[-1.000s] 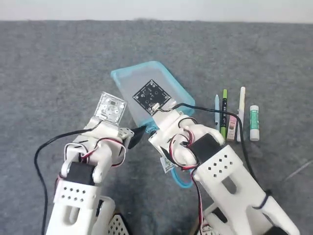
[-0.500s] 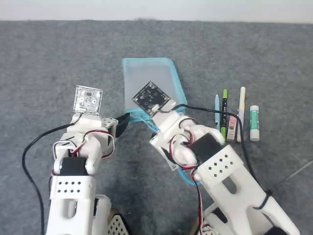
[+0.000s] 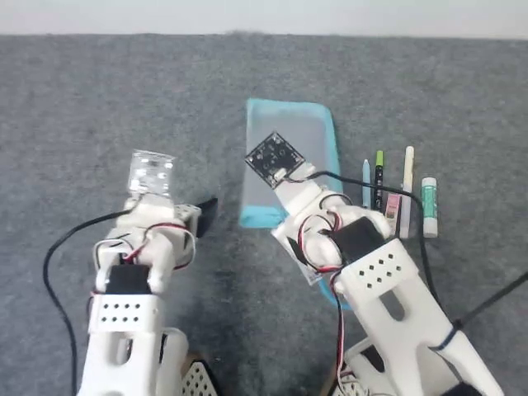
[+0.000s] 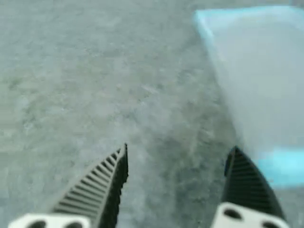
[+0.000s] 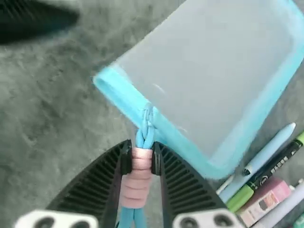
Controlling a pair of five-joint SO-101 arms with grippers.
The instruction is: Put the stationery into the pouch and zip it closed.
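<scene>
Here, right end effector [image 5: 140, 161] pinching zip pull [image 5: 137, 185] of pouch [image 5: 209, 80], left end effector [image 4: 176, 164] wide over mat [image 4: 71, 71], stationery [image 3: 393, 206] beside pouch

Two white plastic arms [image 3: 124, 309], black ridged fingers [image 4: 107, 187].
Red and black wires [image 3: 301, 237] loop behind each square camera board [image 3: 274, 158].

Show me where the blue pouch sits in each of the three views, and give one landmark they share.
High view: pouch lies mid-table, beside the pens.
Left wrist view: pouch lies just past one of the left gripper's open fingers.
Right wrist view: pouch lies straight ahead of the right gripper, shut on its zipper pull.
Shared landmark: the pouch's bright blue near edge.
</scene>
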